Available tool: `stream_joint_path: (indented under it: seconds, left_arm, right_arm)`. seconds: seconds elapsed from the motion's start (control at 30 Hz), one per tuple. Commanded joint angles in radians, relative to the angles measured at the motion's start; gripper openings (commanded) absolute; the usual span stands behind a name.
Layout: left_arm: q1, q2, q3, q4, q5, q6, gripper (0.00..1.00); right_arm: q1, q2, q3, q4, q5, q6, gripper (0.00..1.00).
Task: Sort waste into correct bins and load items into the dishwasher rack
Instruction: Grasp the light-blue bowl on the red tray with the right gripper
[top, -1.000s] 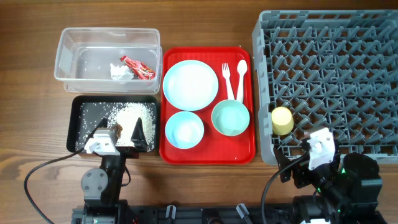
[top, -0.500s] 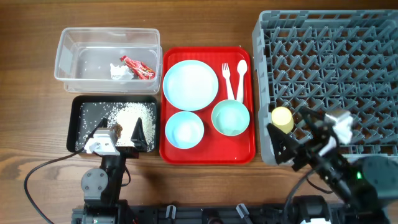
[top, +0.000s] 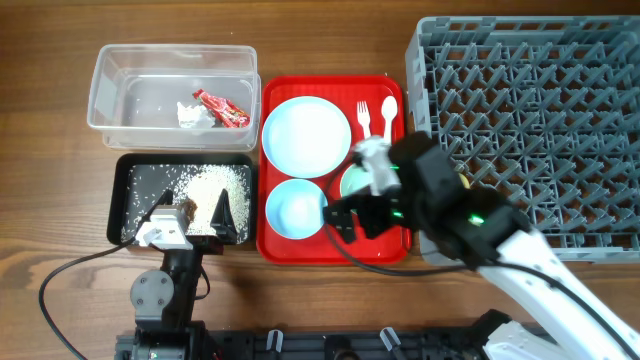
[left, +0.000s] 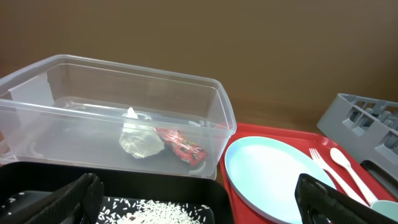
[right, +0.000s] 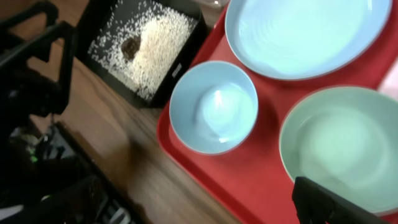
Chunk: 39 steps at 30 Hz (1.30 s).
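**Handling.** Large light blue plate: judged rigid, smooth and likely slippery. It lies flat on the red tray, so only its raised rim offers a hold. Mint green bowl and small light blue bowl: judged light, hard and glossy. Each is best pinched through one wall, with one finger inside the rim.

**Position.** Right gripper, spread wide and empty, hovers over the tray's near half. The plate lies farthest ahead of it. The mint bowl sits just ahead on one side and the small bowl ahead on the other. Left gripper, also wide and empty, hangs over the black tray, well apart from all three.
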Motion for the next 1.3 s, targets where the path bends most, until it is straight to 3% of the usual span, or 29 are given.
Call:
stream_joint_path:
  seconds: [0.0,0.07,0.3,0.4,0.53,0.7,0.77,0.87,1.0,1.17,1.27]
  left_arm:
    - [0.006,-0.003,-0.001,-0.009,0.005,0.013,1.00]
    - [0.006,-0.003,-0.001,-0.009,0.005,0.013,1.00]
    - [0.006,-0.003,-0.001,-0.009,0.005,0.013,1.00]
    - [0.006,-0.003,-0.001,-0.009,0.005,0.013,1.00]
    - [0.006,-0.003,-0.001,-0.009,0.005,0.013,1.00]
    - [0.006,-0.003,-0.001,-0.009,0.005,0.013,1.00]
    - [0.006,-0.003,-0.001,-0.009,0.005,0.013,1.00]
    - [0.006,-0.003,-0.001,-0.009,0.005,0.013,1.00]
    - [0.006,-0.003,-0.001,-0.009,0.005,0.013,1.00]
    - [0.006,-0.003,-0.001,-0.009,0.005,0.013,1.00]
    - [0.006,-0.003,-0.001,-0.009,0.005,0.013,1.00]
  right_arm:
    - [0.026,0.105,0.022,0.069,0.055,-0.010,0.97]
    - [0.027,0.178,0.023,0.103,0.050,-0.036,0.89]
    - [0.033,0.431,0.110,0.099,0.111,-0.145,0.81]
    - [0.033,0.502,0.141,0.141,0.132,-0.178,0.65]
    - [0.036,0.544,0.141,0.158,0.099,-0.196,0.49]
    - [0.036,0.607,0.141,0.153,0.121,-0.193,0.49]
    - [0.036,0.625,0.141,0.148,0.105,-0.192,0.44]
    - [0.036,0.636,0.141,0.137,0.087,-0.192,0.28]
    - [0.036,0.636,0.141,0.106,0.087,-0.193,0.22]
    - [0.036,0.640,0.139,0.089,0.087,-0.193,0.06]
    - [0.036,0.639,0.139,0.092,0.087,-0.193,0.04]
